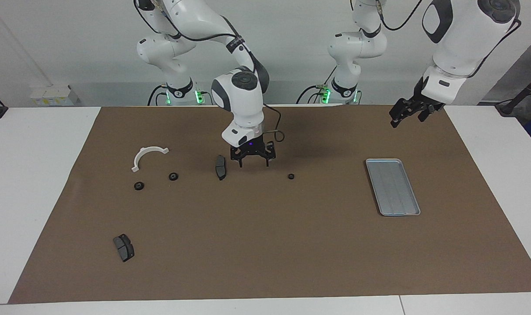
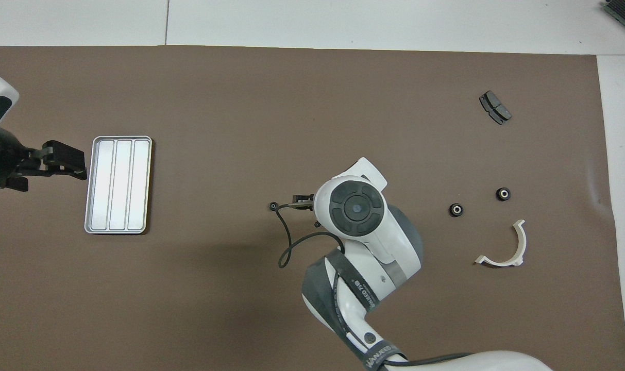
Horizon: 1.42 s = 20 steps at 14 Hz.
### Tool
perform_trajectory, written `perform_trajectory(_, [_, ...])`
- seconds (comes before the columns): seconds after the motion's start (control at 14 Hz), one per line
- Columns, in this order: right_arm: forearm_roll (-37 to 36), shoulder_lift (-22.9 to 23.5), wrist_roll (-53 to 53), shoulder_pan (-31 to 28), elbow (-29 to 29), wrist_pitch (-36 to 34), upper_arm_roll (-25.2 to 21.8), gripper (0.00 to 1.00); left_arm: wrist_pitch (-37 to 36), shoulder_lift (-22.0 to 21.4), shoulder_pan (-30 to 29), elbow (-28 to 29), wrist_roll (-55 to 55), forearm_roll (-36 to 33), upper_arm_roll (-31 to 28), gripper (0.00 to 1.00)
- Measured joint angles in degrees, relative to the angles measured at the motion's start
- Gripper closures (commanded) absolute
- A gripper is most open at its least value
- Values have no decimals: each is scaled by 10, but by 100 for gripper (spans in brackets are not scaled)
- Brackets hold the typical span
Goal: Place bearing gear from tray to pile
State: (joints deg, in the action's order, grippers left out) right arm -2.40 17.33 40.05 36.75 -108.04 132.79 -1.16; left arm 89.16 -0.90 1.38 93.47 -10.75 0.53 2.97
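Two arms stand in your frames; the right arm reaches from its base down over the middle of the brown mat (image 1: 265,245), wrist vertical, and the right gripper (image 1: 253,162) hangs low with its fingers spread wide and nothing between them. From that gripper, the small black ring-shaped bearing gear (image 1: 291,176) lies on the mat at about four o'clock in the facing view, apart from the fingertips; the dark grey curved brake pad (image 1: 220,166) lies at about nine o'clock. You see the left arm raised high, its left gripper (image 1: 406,114) pointing straight down, open and empty, in the air at about one o'clock from the flat silver-grey ribbed metal tray (image 1: 392,187), which holds nothing. Toward the right arm's end lie the white half-ring plastic bracket (image 1: 147,156), two more black gears (image 1: 174,176) (image 1: 138,186) and a second dark brake pad (image 1: 124,247). From overhead, the right arm's wrist covers its own fingers and the nearer brake pad; the left arm is cut off at the frame edge.
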Motion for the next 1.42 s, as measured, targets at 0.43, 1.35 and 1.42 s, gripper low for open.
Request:
perform_trajectory(0.43, [-2, 133, 69, 55, 152, -21, 0, 0, 3, 1, -17, 0, 34, 0, 4, 0])
perform_trajectory(1.35, [-12, 165, 71, 76, 154, 30, -2, 40, 38, -15, -12, 48, 37, 0, 16, 0])
perform_trajectory(1.42, [-12, 165, 71, 76, 146, 38, -2, 41, 38, -15, -12, 48, 37, 0, 15, 0])
